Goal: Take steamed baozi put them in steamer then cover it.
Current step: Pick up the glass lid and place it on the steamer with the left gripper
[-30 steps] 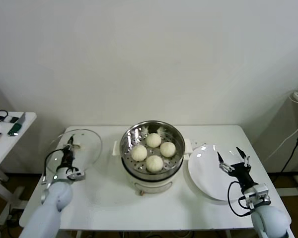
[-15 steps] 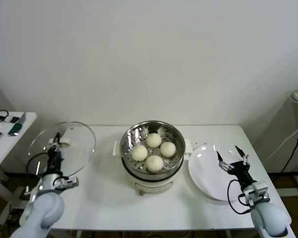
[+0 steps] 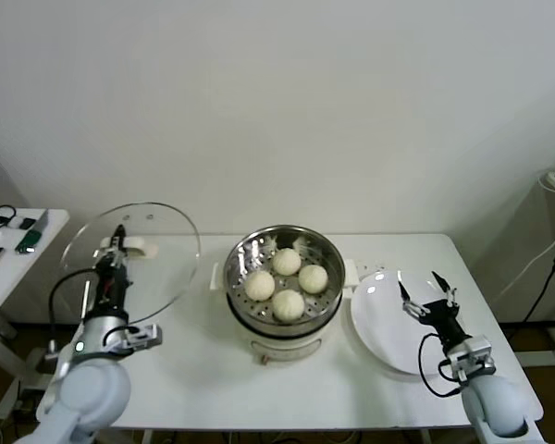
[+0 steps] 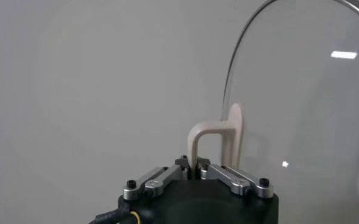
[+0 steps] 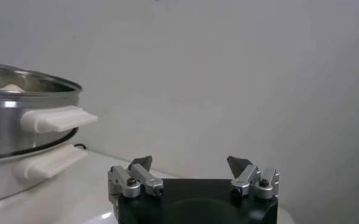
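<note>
Now you see that all four steamed baozi [image 3: 286, 282] sit inside the steamer [image 3: 284, 277], on its perforated tray, so the loading part looks finished and only the covering is left. That is why the plate [image 3: 388, 324] on the robot's right side is bare.

Your left gripper [image 3: 117, 245] is clamped on the white handle of the cover [image 3: 134, 264], and it holds the glass lid up in the air, roughly level, well to the left of the pot. In the left wrist view the handle [image 4: 219, 140] stands straight up between the closed fingers, and the metal rim curves away above it. I think the lid is carried this way because the handle gives the only firm place to pinch; the glass itself is too smooth and too wide.

Your right gripper [image 3: 425, 294] waits above the plate with its fingers spread wide and nothing between them. In the right wrist view you see the steamer's side handle [image 5: 57, 119] near, but not touched. It is kept there, I judge, so the way over the pot stays free for the other arm.

For the next move, you should keep the lid level as it comes over the rim, or its edge may catch on the pot.
</note>
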Available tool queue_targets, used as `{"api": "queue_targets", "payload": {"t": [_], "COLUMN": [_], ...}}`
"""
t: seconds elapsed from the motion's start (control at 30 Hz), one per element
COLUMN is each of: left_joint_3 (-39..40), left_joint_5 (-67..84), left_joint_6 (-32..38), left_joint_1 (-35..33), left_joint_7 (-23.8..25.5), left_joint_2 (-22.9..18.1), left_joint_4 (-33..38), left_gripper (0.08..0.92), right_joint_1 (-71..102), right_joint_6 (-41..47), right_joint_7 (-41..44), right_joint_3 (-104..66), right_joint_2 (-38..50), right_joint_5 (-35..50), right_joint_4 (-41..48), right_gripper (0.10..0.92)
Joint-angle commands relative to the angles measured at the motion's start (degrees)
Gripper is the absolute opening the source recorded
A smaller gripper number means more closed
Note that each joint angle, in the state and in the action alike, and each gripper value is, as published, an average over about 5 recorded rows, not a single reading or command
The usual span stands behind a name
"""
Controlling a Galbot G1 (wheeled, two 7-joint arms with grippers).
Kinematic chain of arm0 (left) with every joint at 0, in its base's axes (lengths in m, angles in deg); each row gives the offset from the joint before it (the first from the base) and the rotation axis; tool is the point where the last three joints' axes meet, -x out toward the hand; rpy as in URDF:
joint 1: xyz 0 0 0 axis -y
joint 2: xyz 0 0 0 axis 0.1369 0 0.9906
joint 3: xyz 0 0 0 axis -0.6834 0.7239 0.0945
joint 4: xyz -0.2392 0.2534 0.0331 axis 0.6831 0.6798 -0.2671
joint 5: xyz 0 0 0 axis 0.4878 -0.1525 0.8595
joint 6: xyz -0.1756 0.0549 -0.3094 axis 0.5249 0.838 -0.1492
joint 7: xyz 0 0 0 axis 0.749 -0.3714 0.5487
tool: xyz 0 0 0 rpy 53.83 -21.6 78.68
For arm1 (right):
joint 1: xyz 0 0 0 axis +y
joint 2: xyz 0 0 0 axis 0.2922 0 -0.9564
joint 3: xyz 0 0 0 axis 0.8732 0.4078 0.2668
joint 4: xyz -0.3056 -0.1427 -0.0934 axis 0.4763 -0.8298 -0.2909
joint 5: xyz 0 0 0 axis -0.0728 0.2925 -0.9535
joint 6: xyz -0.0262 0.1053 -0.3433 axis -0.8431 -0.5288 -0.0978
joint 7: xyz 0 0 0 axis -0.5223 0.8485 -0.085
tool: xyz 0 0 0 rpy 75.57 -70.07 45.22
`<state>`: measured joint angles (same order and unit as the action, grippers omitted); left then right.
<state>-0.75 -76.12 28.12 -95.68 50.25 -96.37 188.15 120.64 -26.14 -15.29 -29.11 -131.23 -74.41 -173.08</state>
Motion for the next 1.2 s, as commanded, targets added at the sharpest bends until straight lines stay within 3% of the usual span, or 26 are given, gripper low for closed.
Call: {"api": "queue_targets", "payload": {"t": [0.03,0.27,0.67,1.2], "left_joint_3": [19.82,25.85,31.18,32.57], "left_joint_5": [-10.47,-14.86,-20.48,-24.2], "left_joint_6": [-7.68,-9.79,-9.79,-9.79], "left_joint_1": [12.6,20.13,22.31,24.92], "left_joint_7": [10.39,14.38,18.29,21.75], "left_joint_2": [-6.64,-13.03,-25.83,-30.51], "left_joint_4": [1.13,-4.38,-11.32,-18.16], "left_gripper": [0.149,0.149,0.149,0.149], "right_joint_1": [-1.53,-1.44,-0.07,1.33], "right_joint_6": [-1.21,-2.0,-2.52,-3.29], "right_joint_7": [0.11,0.16,0.25,0.42], "right_joint_3": [0.5,-0.57,-2.5,-4.34], "right_joint_2": [-1.36,-1.08,-0.73,-0.47], "right_joint_5": [-0.69,-0.69,-0.81,-1.0], "right_joint_4": [2.33,3.11,3.5,3.72], "right_gripper": [0.823,0.823,0.823,0.823]}}
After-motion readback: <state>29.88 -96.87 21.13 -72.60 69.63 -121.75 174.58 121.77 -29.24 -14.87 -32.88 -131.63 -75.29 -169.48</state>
